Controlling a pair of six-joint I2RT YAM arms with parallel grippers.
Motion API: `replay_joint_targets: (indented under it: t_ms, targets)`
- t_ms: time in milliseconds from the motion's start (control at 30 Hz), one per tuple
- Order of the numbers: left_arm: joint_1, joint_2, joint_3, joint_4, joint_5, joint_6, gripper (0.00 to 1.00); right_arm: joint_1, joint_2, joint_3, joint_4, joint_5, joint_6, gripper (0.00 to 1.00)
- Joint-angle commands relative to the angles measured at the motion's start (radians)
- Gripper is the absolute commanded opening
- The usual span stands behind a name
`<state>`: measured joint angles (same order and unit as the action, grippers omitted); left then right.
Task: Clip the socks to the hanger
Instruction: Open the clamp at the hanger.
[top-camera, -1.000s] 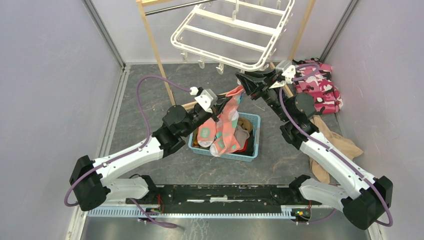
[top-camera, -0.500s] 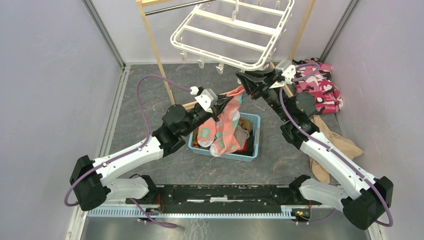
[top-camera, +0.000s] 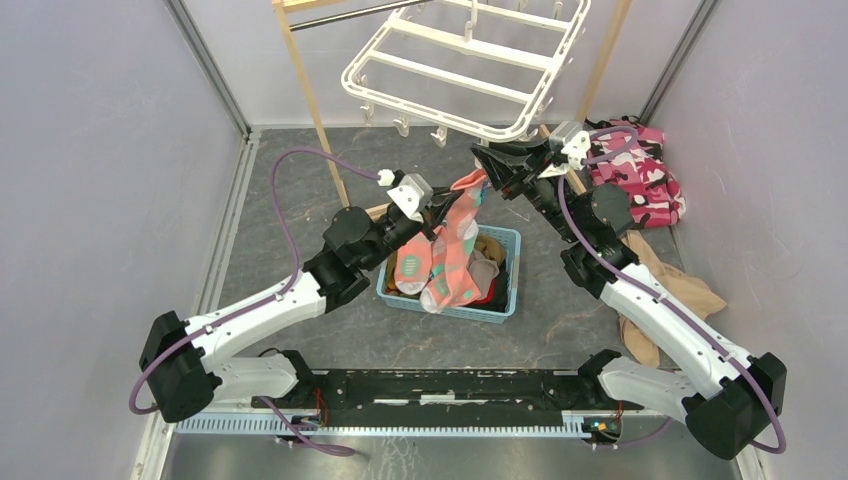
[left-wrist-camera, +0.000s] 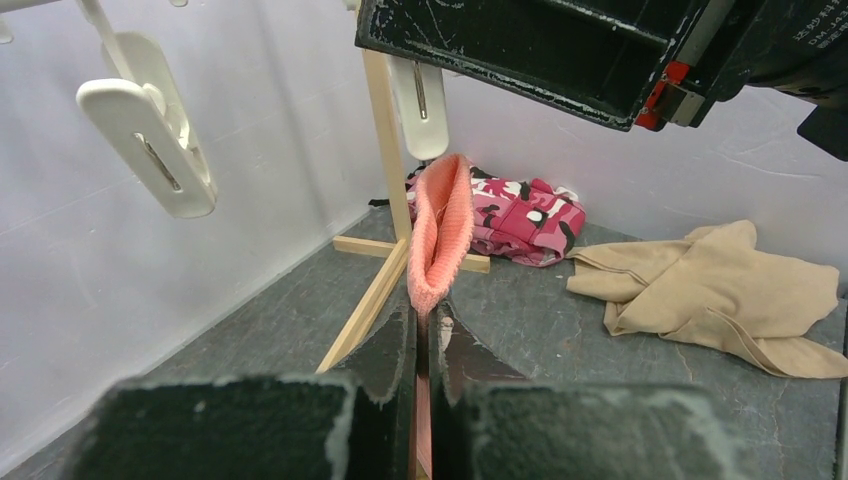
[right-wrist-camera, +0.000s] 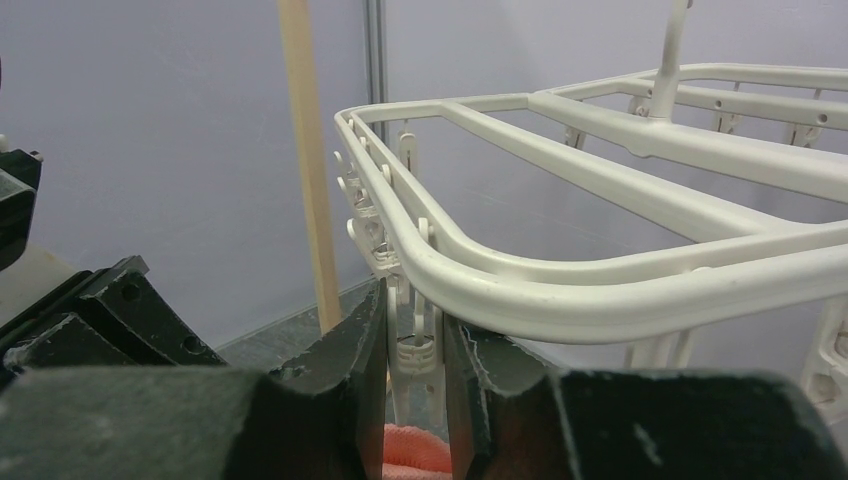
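My left gripper (left-wrist-camera: 423, 320) is shut on a salmon-pink sock (left-wrist-camera: 440, 230), whose cuff stands up past the fingertips. From above, that sock (top-camera: 462, 230) hangs with its teal and white patches over the blue basket (top-camera: 505, 305), beside my left gripper (top-camera: 445, 207). My right gripper (right-wrist-camera: 414, 308) is shut on a white clip (right-wrist-camera: 415, 350) under the hanger's rim (right-wrist-camera: 600, 290). The sock's pink cuff (right-wrist-camera: 415, 462) shows just below that clip. The white hanger (top-camera: 470, 60) hangs tilted above the right gripper (top-camera: 482, 158). More socks lie in the basket.
A light wooden frame stand (top-camera: 310, 100) carries the hanger. Its foot (left-wrist-camera: 375, 295) crosses the floor under the sock. A pink camouflage cloth (top-camera: 640, 175) lies at the back right, a tan garment (top-camera: 670, 290) beside the right arm. Other clips (left-wrist-camera: 150, 140) dangle to the left.
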<state>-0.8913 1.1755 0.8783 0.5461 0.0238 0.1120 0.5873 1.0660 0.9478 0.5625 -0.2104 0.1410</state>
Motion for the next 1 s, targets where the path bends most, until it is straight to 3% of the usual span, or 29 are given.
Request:
replay_joint_targets:
  t_ms: [0,967]
  targets:
    - [0.007,-0.019,0.051,0.029,-0.007,-0.028,0.02,0.0,0.0,0.035,0.019,-0.023,-0.017,0.15]
    - [0.022,-0.054,0.067,0.024,0.057,-0.048,0.02,-0.001,0.004,0.043,0.014,-0.048,-0.038,0.14]
